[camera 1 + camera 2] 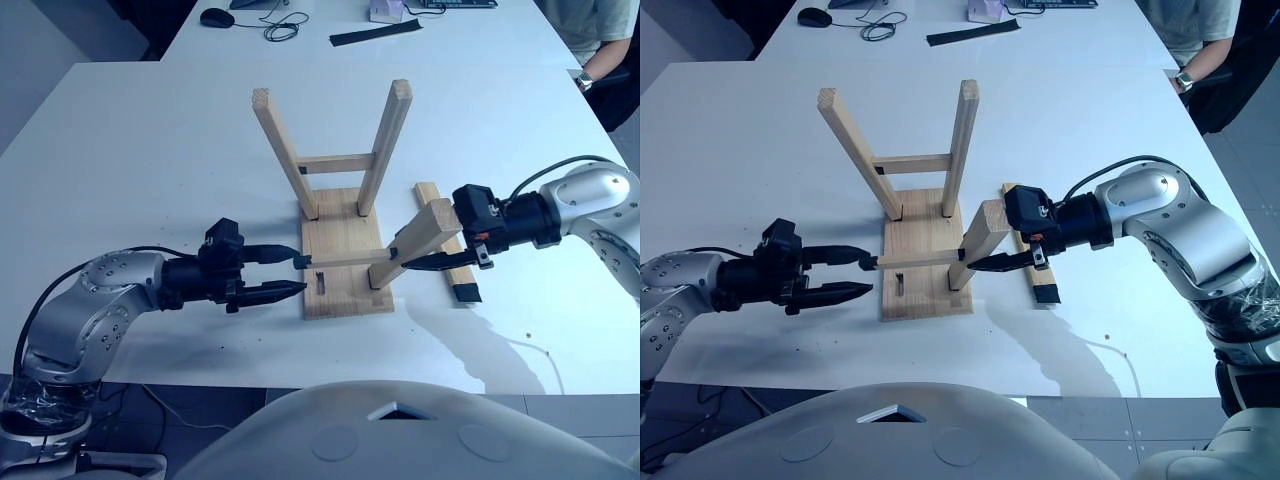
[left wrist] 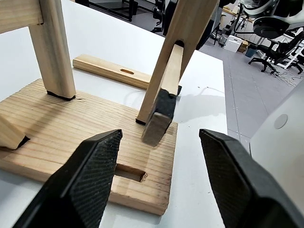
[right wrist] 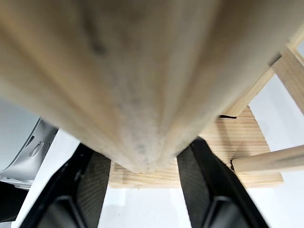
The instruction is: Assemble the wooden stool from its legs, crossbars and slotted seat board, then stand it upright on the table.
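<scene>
The slotted seat board (image 1: 340, 296) lies flat on the white table. Two legs (image 1: 385, 140) stand in its far slots, joined by a crossbar (image 1: 336, 163). A third leg (image 1: 412, 243) leans in the near right slot, and my right gripper (image 1: 410, 252) is shut on it, fingers (image 3: 92, 187) on both sides. Another crossbar (image 1: 345, 259) sticks out of that leg toward the left. Its free end (image 2: 156, 127) hangs between the fingers (image 2: 90, 171) of my open left gripper (image 1: 290, 270), untouched. Below it is an empty slot (image 2: 129, 174). A fourth leg (image 1: 429, 195) lies beside the board on the right.
A second table behind holds a black mouse (image 1: 216, 17), a cable and a black strip (image 1: 375, 33). The thin shadow of my right arm's cable (image 1: 532, 347) lies near the front right edge. Open tabletop stretches to the left of the board (image 1: 130, 170).
</scene>
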`<state>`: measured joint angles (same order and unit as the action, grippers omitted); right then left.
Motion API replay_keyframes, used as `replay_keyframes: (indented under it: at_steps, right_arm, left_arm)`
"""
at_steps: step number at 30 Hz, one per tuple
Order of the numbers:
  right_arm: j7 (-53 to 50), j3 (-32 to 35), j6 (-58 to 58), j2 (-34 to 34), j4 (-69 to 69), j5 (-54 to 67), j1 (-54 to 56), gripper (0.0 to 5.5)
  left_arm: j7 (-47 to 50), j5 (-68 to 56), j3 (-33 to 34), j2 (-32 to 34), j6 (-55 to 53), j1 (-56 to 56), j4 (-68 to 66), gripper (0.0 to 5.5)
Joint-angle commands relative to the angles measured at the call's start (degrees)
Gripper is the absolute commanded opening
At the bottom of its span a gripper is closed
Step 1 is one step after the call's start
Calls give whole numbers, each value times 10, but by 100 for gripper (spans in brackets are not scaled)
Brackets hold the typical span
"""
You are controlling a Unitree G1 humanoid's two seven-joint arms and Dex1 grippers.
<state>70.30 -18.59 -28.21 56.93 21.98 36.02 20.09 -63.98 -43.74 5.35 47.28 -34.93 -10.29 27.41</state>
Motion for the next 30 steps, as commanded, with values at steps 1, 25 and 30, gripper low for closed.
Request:
replay_keyframes:
  at_steps: [1, 25, 30]
  right_arm:
    - [-1, -60, -58, 20, -17, -62, -66, 201]
    - [-459, 353, -463, -217, 213, -18, -308, 482]
    - [-553, 335, -497, -286, 201, -65, -313, 482]
  left_arm:
    - [-9, 29, 23, 17, 23, 3, -50, 301]
    - [66, 23, 174, -39, 62, -113, -41, 301]
    - [73, 23, 163, -40, 59, -105, -34, 301]
